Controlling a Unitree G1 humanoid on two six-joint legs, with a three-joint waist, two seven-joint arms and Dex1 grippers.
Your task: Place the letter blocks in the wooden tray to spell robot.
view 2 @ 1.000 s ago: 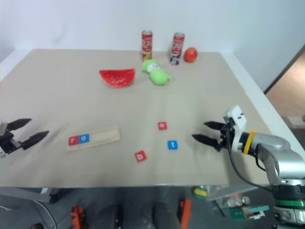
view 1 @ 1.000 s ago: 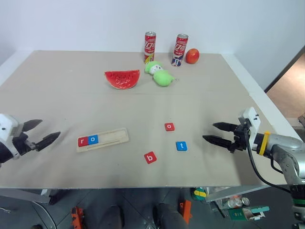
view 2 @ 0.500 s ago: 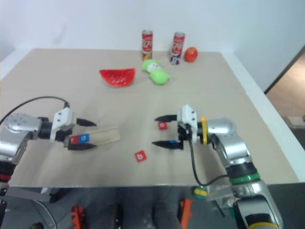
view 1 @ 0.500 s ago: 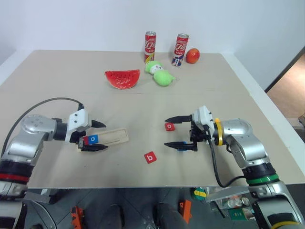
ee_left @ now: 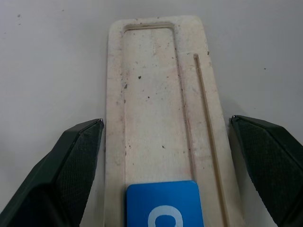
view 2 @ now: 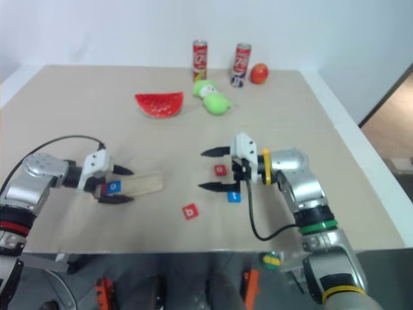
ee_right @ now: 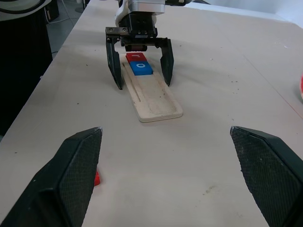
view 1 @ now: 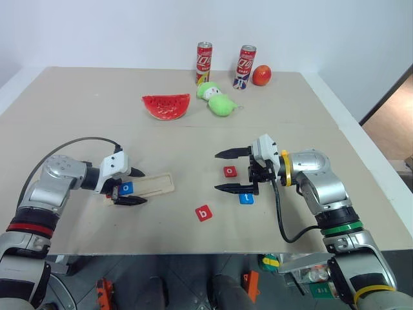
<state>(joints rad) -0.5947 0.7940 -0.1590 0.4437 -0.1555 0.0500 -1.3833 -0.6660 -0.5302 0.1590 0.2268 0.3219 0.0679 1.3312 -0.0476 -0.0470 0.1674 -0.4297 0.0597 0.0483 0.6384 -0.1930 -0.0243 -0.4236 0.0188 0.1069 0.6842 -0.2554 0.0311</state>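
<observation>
Left eye view shows both arms have swung inward from the edges of the surface (view 1: 77, 116) within the last second, so each hand now sits over its own piece of the job.

The left hand (view 1: 132, 187) has come to the near-left end of the wooden tray (view 1: 155, 185), its two fingers spread wide and straddling the strip, one on each side, gripping nothing. In the left wrist view the blue o (ee_left: 164, 203) lies in the groove between the open fingers; the red r (ee_right: 135, 56), out of that view, sits just behind it at the tray's end. That looks like a bracing pose, ready to steady the tray.

The right hand (view 1: 232, 171) has moved in over the loose tiles, pointing across toward the tray and only slightly downward. Its fingers are wide apart and empty. The red o (view 1: 230, 172) lies between them as seen from above, and the blue t (view 1: 246, 197) is just beside the lower finger. The red b (view 1: 204, 213) lies nearer the front edge, apart from both hands.

Two letters are placed and three remain; b is the next one needed, I'd judge.
</observation>
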